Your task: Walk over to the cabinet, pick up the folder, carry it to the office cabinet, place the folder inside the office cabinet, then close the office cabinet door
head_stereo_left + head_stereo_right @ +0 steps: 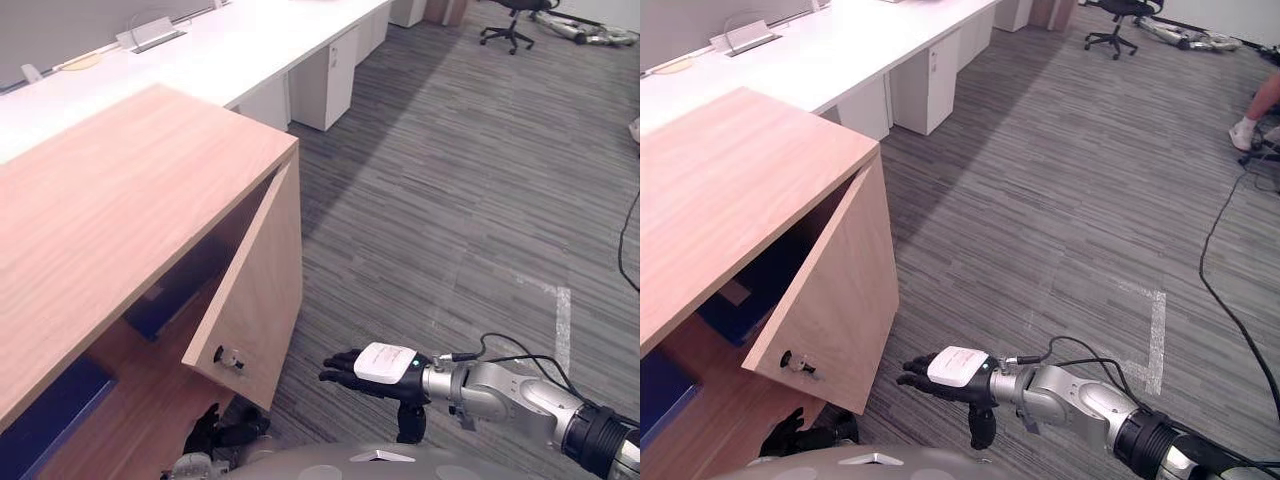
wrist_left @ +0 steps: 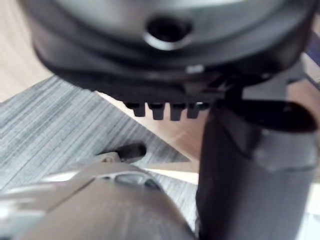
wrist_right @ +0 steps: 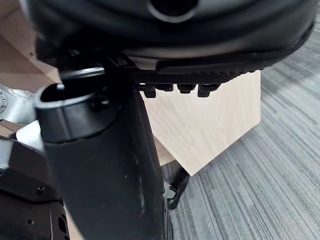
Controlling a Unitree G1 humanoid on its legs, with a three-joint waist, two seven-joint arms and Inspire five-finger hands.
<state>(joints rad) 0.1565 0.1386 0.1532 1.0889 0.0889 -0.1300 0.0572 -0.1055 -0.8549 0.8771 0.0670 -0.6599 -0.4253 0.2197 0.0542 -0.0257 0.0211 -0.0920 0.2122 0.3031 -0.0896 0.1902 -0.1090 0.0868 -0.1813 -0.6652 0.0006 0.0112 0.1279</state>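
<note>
The right hand (image 1: 372, 372), fingers straight and empty, reaches just beside the half-open door (image 1: 255, 290) of the cabinet (image 1: 110, 200). The left hand (image 1: 222, 432) hangs relaxed and empty low by the cabinet. The blue folder (image 1: 172, 292) lies inside it.

I record the office cabinet (image 1: 120, 190) and its door (image 1: 255, 300) as pale wood-grain board, smooth and matt, with a small shiny metal knob (image 1: 229, 358). The floor (image 1: 450, 200) is grey ribbed carpet, rough-looking, and the long surface (image 1: 200, 50) is smooth white. The right hand (image 1: 345, 372) is matt dark plastic under a smooth white cover (image 1: 385, 362).
</note>
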